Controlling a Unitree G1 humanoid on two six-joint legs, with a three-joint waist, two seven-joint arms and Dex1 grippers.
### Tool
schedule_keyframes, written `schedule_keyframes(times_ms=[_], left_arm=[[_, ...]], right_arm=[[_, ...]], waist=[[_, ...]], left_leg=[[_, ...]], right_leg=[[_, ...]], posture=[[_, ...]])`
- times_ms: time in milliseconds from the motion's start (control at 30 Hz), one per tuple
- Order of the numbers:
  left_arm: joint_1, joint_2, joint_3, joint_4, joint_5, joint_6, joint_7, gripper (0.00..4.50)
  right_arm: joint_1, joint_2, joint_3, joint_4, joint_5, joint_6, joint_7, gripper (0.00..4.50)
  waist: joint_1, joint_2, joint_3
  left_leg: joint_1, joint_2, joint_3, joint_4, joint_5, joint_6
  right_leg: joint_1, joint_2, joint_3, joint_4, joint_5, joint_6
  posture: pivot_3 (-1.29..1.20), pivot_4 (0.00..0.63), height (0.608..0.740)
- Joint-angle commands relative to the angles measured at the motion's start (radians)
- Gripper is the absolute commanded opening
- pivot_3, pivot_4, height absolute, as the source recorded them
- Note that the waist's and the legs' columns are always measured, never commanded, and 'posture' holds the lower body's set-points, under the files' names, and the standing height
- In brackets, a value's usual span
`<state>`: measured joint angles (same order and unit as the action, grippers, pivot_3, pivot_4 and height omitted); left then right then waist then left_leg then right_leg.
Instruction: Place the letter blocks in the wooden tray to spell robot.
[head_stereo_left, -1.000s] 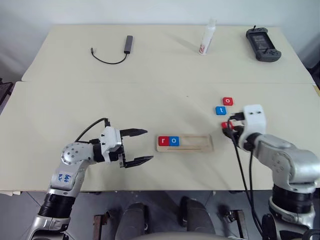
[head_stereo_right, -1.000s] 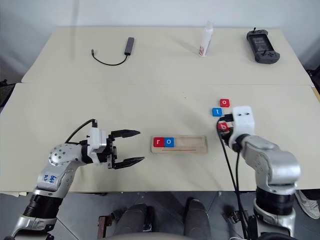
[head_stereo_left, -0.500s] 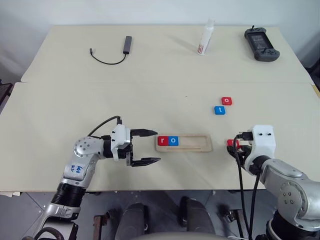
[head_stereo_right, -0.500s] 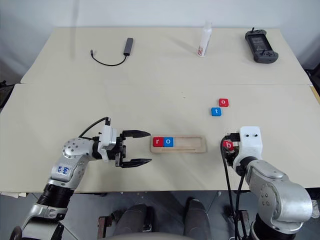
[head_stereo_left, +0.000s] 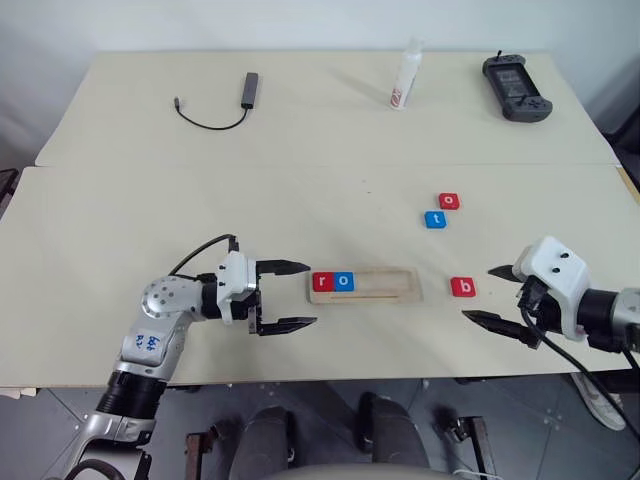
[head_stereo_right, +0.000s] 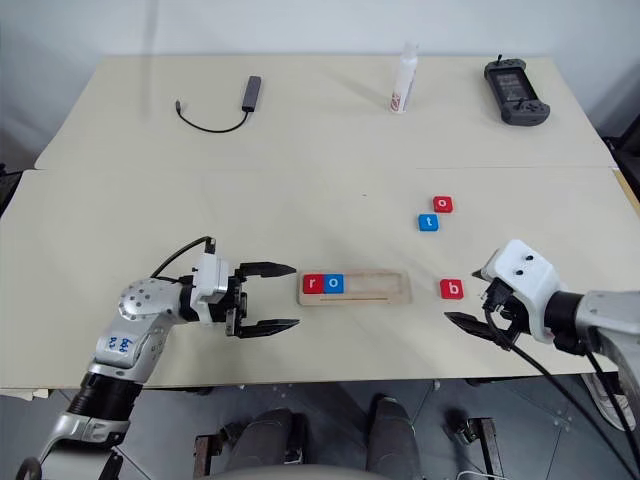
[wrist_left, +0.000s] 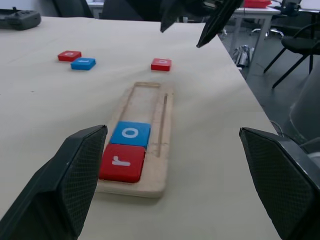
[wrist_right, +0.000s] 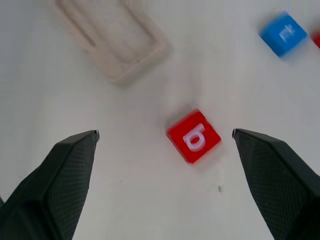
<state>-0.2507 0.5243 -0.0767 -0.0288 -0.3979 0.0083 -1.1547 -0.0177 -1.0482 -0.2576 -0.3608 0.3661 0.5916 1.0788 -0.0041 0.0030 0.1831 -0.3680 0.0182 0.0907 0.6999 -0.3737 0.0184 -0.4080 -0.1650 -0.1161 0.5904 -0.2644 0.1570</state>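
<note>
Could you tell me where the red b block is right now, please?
In the head views the b block lies flat on the table, just right of the tray, apart from it, in front of the open right gripper.

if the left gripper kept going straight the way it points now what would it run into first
Most likely the left end of the pale wooden tray, where the red r block sits. The open left gripper points level along the table toward it. Its height over the table is hard to judge, so it might skim over the tray.
</note>
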Motion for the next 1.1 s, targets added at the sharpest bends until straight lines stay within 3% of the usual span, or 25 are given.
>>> schedule_keyframes(times_ms=[33, 233, 267, 333, 567, 900, 1100], left_arm=[[0.018, 0.011, 0.036, -0.061, -0.010, -0.008, 0.029, 4.50], [0.065, 0.029, 0.049, -0.128, -0.019, 0.016, 0.045, 4.50], [0.074, 0.033, 0.051, -0.139, -0.021, 0.020, 0.047, 4.50], [0.087, 0.038, 0.055, -0.157, -0.026, 0.028, 0.052, 4.50], [0.096, 0.041, 0.058, -0.173, -0.032, 0.039, 0.059, 4.50], [0.076, 0.034, 0.051, -0.145, -0.024, 0.027, 0.055, 4.50], [0.068, 0.027, 0.048, -0.133, -0.015, 0.016, 0.063, 4.50]], right_arm=[[-0.116, -0.022, 0.101, 0.222, -0.063, -0.234, 0.139, 4.48], [-0.303, -0.011, 0.269, 0.506, -0.161, -0.388, 0.264, 4.48], [-0.327, -0.007, 0.290, 0.538, -0.177, -0.404, 0.275, 4.30], [-0.369, 0.008, 0.321, 0.588, -0.200, -0.418, 0.282, 3.83], [-0.407, 0.052, 0.335, 0.637, -0.217, -0.442, 0.266, 1.47], [-0.438, 0.028, 0.311, 0.448, -0.148, -0.342, 0.309, 1.47], [-0.607, 0.129, 0.463, 0.293, -0.168, -0.106, 0.284, 1.47]], waist=[[0.001, 0.000, 0.000], [0.002, 0.000, 0.000], [0.002, 0.000, 0.000], [0.002, 0.000, 0.000], [0.003, 0.000, 0.000], [0.003, 0.001, 0.000], [0.001, 0.001, 0.000]], left_leg=[[0.000, 0.000, 0.000, 0.001, 0.000, 0.000], [-0.001, 0.000, -0.001, 0.001, 0.000, 0.000], [-0.001, 0.000, -0.001, 0.001, 0.000, 0.000], [-0.001, 0.000, -0.001, 0.000, 0.000, 0.000], [-0.001, 0.001, -0.001, 0.001, 0.000, 0.000], [-0.001, 0.001, 0.000, 0.002, 0.000, 0.000], [-0.001, 0.002, -0.001, 0.002, 0.000, -0.001]], right_leg=[[0.000, 0.000, 0.000, 0.000, 0.000, 0.000], [0.000, 0.000, -0.001, 0.000, 0.000, 0.000], [0.000, 0.000, -0.001, 0.000, 0.000, 0.000], [0.000, 0.000, -0.001, 0.000, 0.000, 0.000], [0.000, 0.000, -0.001, 0.000, 0.000, 0.000], [0.000, 0.000, -0.001, 0.001, 0.000, 0.000], [0.000, 0.000, -0.002, 0.001, 0.000, 0.000]], posture=[[0.00, 0.150, 0.740], [0.00, 0.150, 0.740], [0.00, 0.150, 0.740], [0.00, 0.150, 0.740], [0.00, 0.150, 0.740], [0.00, 0.150, 0.740], [0.00, 0.150, 0.740]])
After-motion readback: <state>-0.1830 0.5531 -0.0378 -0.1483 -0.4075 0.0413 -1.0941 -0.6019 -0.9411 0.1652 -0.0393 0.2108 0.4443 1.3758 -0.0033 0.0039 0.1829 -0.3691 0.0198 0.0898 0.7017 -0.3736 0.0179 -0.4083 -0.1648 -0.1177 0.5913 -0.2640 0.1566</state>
